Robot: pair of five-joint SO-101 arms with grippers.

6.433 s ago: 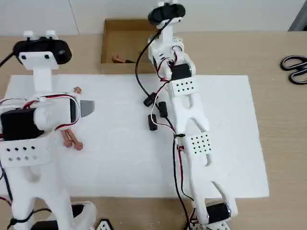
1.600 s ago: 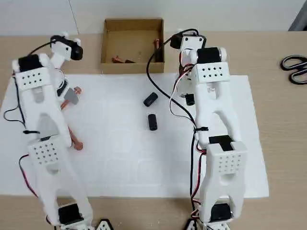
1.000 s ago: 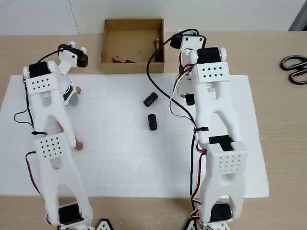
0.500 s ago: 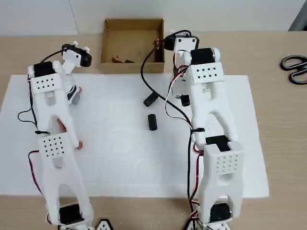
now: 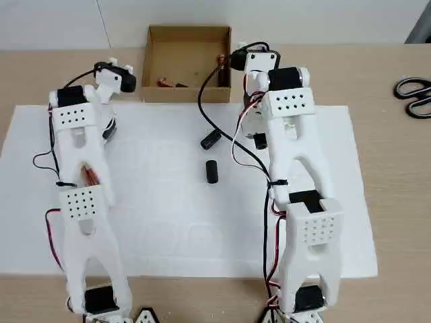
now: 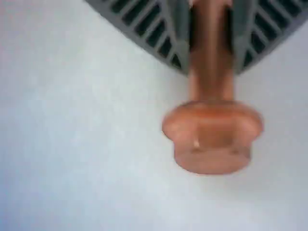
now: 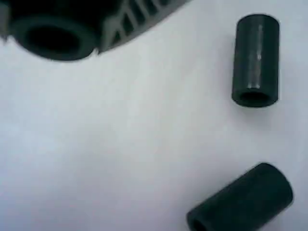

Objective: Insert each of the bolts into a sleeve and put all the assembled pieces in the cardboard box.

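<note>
Both arms, the left arm [image 5: 77, 145] and the right arm [image 5: 296, 148], are white plastic, built of blocky, forked links. Each carries flat panels [image 5: 81, 200] dotted with a grid of small round holes. Black motors [image 5: 289, 77] sit at the joints. Thin red and black wires [image 5: 51, 229] trail along the links, and a thicker black cable [image 5: 200, 101] loops off the right wrist. The fingers [image 6: 139, 24] are grey, ribbed with dark slats.

High camera looks down over the table [image 5: 394, 168]; wrist cameras sit close above its white mat [image 5: 168, 222].

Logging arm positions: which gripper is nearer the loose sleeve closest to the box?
Right. The right gripper sits close beside that sleeve; the left gripper is across the sheet from it.
</note>
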